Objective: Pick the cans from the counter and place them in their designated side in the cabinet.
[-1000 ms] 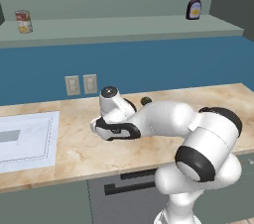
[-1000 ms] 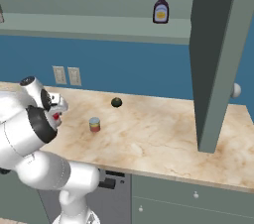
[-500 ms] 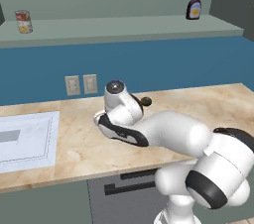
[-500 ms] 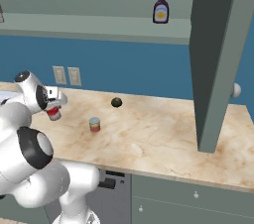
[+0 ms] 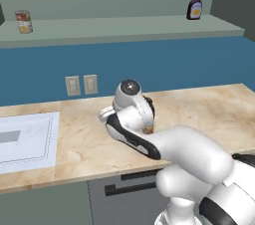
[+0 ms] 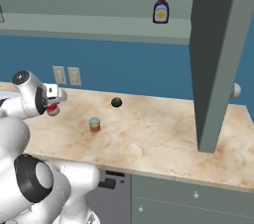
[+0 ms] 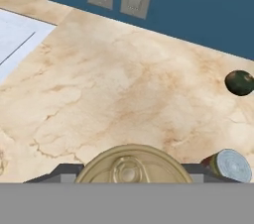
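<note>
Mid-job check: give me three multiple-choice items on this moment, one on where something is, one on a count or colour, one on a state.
1. Where does the sauce bottle stand?
A. on the counter
B. on the cabinet ledge
C. on the white panel

2. How many wall outlets sit above the counter?
A. one
B. two
C. four

3. What is the state of the red can?
A. held in the gripper, off the counter
B. lying on its side on the counter
C. standing on the ledge

Answers:
1. B, the sauce bottle stands on the cabinet ledge, high above the counter.
2. B, two outlets sit side by side on the blue wall.
3. A, the gripper is closed on the red can, clear of the counter, while the short can stands near the dark lump.
</note>
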You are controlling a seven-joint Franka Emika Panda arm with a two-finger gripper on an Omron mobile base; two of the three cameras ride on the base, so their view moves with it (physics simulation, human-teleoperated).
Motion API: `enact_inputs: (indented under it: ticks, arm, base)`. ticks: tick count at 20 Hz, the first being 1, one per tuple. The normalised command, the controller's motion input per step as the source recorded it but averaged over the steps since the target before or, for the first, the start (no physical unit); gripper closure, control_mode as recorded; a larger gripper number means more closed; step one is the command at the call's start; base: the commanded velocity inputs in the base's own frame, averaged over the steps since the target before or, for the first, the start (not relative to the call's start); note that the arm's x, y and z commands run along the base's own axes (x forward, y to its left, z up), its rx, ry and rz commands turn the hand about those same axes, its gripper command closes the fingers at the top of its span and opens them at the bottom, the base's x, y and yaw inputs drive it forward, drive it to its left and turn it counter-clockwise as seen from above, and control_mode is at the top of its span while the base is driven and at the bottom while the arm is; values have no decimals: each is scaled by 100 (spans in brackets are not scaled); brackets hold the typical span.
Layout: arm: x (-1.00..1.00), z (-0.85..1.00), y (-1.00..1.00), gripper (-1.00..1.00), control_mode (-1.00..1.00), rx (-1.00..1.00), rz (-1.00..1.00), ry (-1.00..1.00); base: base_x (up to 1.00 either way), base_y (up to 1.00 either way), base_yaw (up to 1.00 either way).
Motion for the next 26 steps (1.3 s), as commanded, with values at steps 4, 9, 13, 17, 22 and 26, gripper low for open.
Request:
enact_inputs:
  ticks: [4,9,13,17,22,26]
  arm:
    - [-13,34,-5,100,-100,8,6,-9]
    - [-20,31,-15,100,-100,9,8,-12]
    - [-26,24,-20,100,-100,10,9,-13]
    - [-27,23,-20,100,-100,10,9,-15]
    - [-28,23,-16,100,-100,10,8,-16]
    - [-24,33,-11,100,-100,8,5,-9]
  base:
    - [0,0,0]
    - [0,0,0]
    - [0,0,0]
    - [0,0,0]
    - [0,0,0]
    - [0,0,0]
